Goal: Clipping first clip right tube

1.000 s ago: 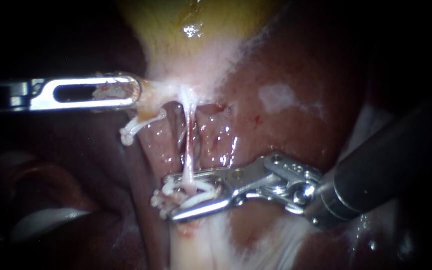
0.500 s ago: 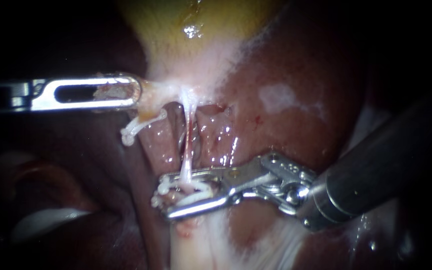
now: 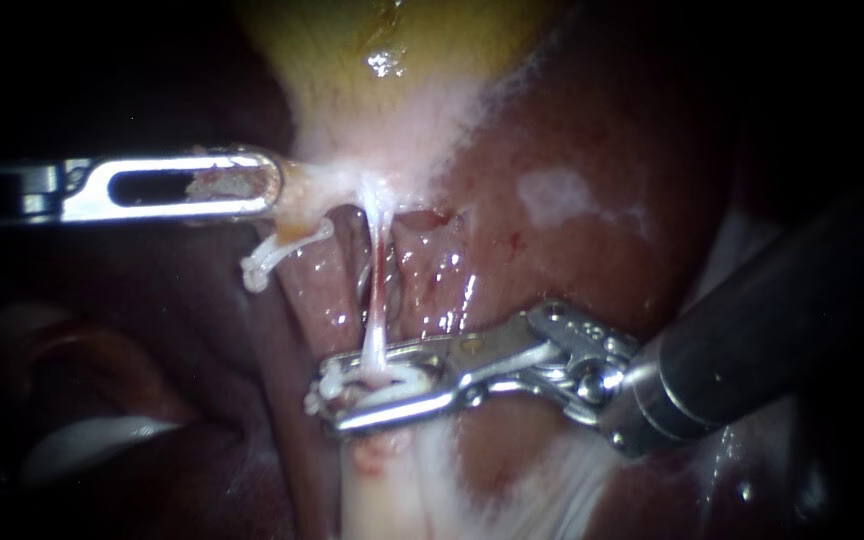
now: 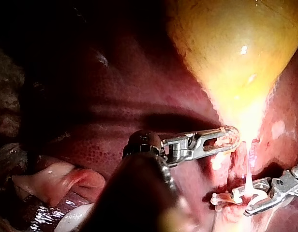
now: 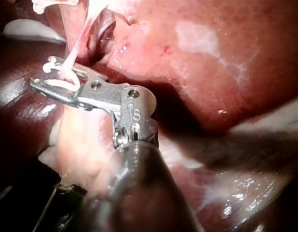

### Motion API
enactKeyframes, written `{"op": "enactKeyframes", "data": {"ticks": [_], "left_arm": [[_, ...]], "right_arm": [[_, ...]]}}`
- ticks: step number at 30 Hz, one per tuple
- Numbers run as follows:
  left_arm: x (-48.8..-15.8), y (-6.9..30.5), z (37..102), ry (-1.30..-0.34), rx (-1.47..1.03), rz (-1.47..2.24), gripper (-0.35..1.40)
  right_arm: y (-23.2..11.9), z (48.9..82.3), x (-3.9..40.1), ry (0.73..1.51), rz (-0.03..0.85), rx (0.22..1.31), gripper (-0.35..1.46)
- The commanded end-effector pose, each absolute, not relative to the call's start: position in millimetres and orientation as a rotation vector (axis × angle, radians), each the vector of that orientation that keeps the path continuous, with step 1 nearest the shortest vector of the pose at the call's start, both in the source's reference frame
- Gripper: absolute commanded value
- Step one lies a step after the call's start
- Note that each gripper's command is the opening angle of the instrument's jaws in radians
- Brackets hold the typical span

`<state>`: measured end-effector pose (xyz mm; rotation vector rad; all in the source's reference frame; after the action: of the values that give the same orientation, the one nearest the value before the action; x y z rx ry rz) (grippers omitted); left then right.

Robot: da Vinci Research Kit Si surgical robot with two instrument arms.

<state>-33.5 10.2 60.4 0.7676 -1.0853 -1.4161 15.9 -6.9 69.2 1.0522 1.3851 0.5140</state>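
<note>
A thin pale tube runs down from the neck of the yellow gallbladder. My right instrument comes in from the right, its two jaws straddling the tube's lower end. They press from both sides on a white clip looped around the tube. The right wrist view shows the same jaws, the clip and the tube. My left instrument is shut on tissue at the gallbladder neck and holds it to the left, as the left wrist view also shows.
Dark red liver lies behind and to the right of the tube. Another white clip sits on a strand just under my left jaws. Pale tissue spreads below the right jaws. The right shaft crosses the lower right.
My right instrument's jaws have drawn closer together around the clip and tube, and the clip's loop has flattened. The left instrument and the gallbladder have not moved.
</note>
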Motion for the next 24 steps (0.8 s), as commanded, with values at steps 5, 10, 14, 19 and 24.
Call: {"op": "enactKeyframes", "data": {"ticks": [5,10,14,19,24], "left_arm": [[-33.4,10.2,60.4,-1.085,0.765,-1.418,-0.35],[-33.4,10.2,60.4,-1.085,0.765,-1.418,-0.35],[-33.3,10.2,60.5,-1.085,0.765,-1.418,-0.35],[-33.3,10.2,60.5,-1.085,0.762,-1.42,-0.35],[-33.3,10.3,60.6,-1.085,0.763,-1.42,-0.35]], "right_arm": [[-6.8,69.4,15.8,1.385,0.513,1.052,-0.05],[-6.7,69.5,15.8,1.388,0.514,1.053,-0.28],[-6.8,69.5,15.6,1.381,0.523,1.041,-0.35],[-6.8,69.4,15.2,1.358,0.52,1.034,-0.35],[-6.8,69.4,15.2,1.358,0.522,1.032,-0.35]]}}
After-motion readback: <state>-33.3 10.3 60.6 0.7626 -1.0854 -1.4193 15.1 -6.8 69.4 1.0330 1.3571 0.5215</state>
